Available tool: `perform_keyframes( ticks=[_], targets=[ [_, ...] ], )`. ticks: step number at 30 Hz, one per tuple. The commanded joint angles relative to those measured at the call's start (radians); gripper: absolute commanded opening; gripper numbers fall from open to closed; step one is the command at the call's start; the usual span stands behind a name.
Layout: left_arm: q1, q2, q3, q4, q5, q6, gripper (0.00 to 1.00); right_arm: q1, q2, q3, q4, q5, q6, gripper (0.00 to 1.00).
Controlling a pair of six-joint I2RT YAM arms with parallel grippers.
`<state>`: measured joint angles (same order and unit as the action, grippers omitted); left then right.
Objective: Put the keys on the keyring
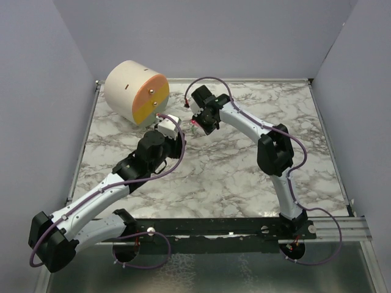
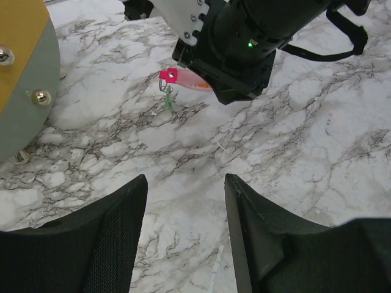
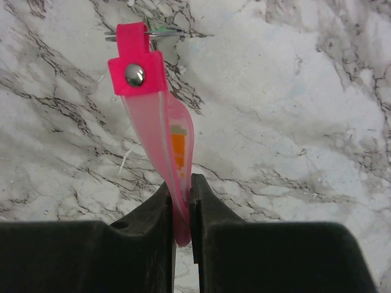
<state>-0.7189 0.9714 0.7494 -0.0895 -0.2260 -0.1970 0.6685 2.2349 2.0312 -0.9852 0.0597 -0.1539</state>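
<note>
Because the right wrist camera looks straight along the slim pink-red strip tag of the keyring [image 3: 160, 128], the thin silvery metal ring [image 3: 164, 33] at its far end shows only edge-on. The tiny bright green flat key [image 3: 160, 28] is no more than a green sliver behind it. From the overhead camera ring and key are too small to make out, and only a pink speck shows at the tip of the right claw [image 1: 197, 124]. Whether the key is threaded onto the ring or merely rests against it cannot be told. In the left wrist view the strip juts out sideways from the right claw, its square riveted end farthest from the claw. The ring hangs just under that end and the green key dangles directly beneath the ring, touching it, over the white grey-veined marble tabletop [image 2: 305, 152]. The right claw is clamped on the strip's other end, its two black fingers [image 3: 122, 244] pinching the plastic with hardly a gap between them. The left claw [image 2: 186, 183], near the right claw and facing it, stands partly spread with nothing between its fingers.
</note>
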Motion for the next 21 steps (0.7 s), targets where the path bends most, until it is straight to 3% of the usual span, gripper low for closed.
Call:
perform_keyframes(
  ticks=[1,21],
  targets=[
    [0.011,-0.018,-0.01,0.033,-0.027,-0.01,0.56,0.006,-0.019,-0.041,0.098,-0.06,-0.016,0.01],
    [0.019,-0.017,-0.028,0.042,-0.027,-0.009,0.56,0.003,-0.12,-0.295,0.115,0.039,0.023,0.01]
  ],
)
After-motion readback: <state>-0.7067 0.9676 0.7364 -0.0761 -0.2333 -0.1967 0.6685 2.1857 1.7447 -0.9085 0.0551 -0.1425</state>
